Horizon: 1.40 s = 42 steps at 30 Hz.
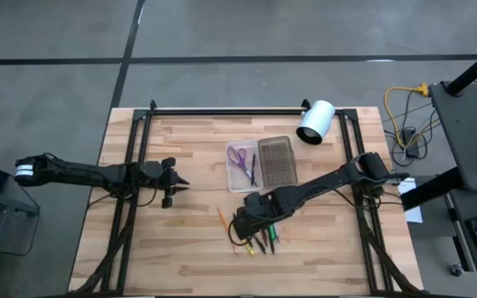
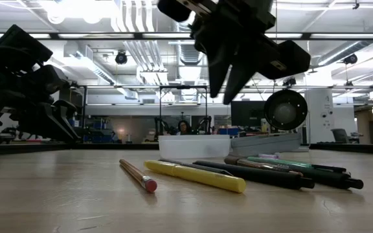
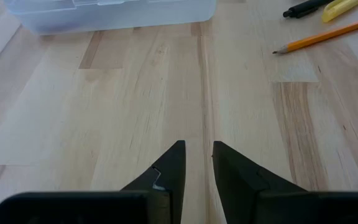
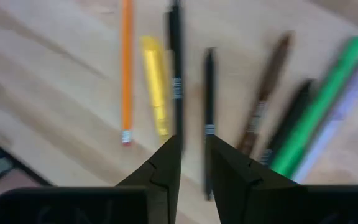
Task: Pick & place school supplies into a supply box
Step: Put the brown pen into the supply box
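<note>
Several pens and pencils [image 1: 251, 238] lie side by side flat on the wooden table: an orange pencil [image 4: 126, 68], a yellow pen [image 4: 155, 81], dark pens [image 4: 176, 62] and a green pen [image 4: 322, 106]. My right gripper [image 4: 193, 142] hangs well above them [image 2: 222, 98], pointing steeply down, its fingers a little apart with nothing between them. The supply box [image 1: 259, 164] lies open farther back, with purple scissors [image 1: 240, 159] in its clear tray beside the grey lid [image 1: 277, 160]. My left gripper [image 3: 199, 146] waits at the table's left [image 1: 182, 180], slightly open, holding nothing.
A white cylinder [image 1: 315, 122] lies at the far right of the table, by the black frame rail [image 1: 222, 110]. Bare wood lies between my left gripper and the box [image 3: 110, 15], and along the near edge.
</note>
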{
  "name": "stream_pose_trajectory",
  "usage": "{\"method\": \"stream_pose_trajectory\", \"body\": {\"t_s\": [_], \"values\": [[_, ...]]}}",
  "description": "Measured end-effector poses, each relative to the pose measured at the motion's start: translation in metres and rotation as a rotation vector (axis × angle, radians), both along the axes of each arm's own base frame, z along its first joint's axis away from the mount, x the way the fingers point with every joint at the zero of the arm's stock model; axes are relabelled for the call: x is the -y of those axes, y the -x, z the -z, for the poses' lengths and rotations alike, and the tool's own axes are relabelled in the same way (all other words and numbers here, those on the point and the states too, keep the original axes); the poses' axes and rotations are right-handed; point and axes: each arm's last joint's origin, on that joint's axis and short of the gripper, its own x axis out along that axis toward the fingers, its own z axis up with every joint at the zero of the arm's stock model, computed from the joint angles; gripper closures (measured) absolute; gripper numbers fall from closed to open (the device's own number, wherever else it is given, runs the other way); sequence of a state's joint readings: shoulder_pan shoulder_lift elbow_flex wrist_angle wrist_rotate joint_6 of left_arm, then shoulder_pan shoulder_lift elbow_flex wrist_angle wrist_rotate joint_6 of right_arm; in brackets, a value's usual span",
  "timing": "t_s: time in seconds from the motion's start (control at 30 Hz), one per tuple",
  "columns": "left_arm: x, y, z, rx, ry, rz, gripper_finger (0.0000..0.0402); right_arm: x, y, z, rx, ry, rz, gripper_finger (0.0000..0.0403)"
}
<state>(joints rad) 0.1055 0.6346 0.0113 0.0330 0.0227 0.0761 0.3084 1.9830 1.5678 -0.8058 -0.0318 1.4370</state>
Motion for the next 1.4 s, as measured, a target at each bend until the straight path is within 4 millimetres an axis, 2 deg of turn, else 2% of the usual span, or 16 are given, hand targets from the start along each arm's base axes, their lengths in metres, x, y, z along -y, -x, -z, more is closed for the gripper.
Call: {"method": "stream_pose_trajectory", "body": {"t_s": [0.33,0.6,1.1,1.2,1.4], "values": [[0.0,0.0,0.0,0.0,0.0,0.0,0.0335,0.022,0.0,0.003,-0.052,0.05,-0.039,0.0321],[0.0,0.0,0.0,0.0,0.0,0.0,0.0335,0.037,0.002,0.009,-0.11,0.067,-0.01,0.0332],[0.0,0.0,0.0,0.0,0.0,0.0,0.0335,0.041,0.005,0.018,-0.13,0.072,-0.002,0.0321],[0.0,0.0,0.0,0.0,0.0,0.0,0.0335,0.041,0.003,0.023,-0.132,0.072,-0.001,0.0324],[0.0,0.0,0.0,0.0,0.0,0.0,0.0335,0.04,-0.007,0.05,-0.151,0.056,-0.098,0.0334]]}}
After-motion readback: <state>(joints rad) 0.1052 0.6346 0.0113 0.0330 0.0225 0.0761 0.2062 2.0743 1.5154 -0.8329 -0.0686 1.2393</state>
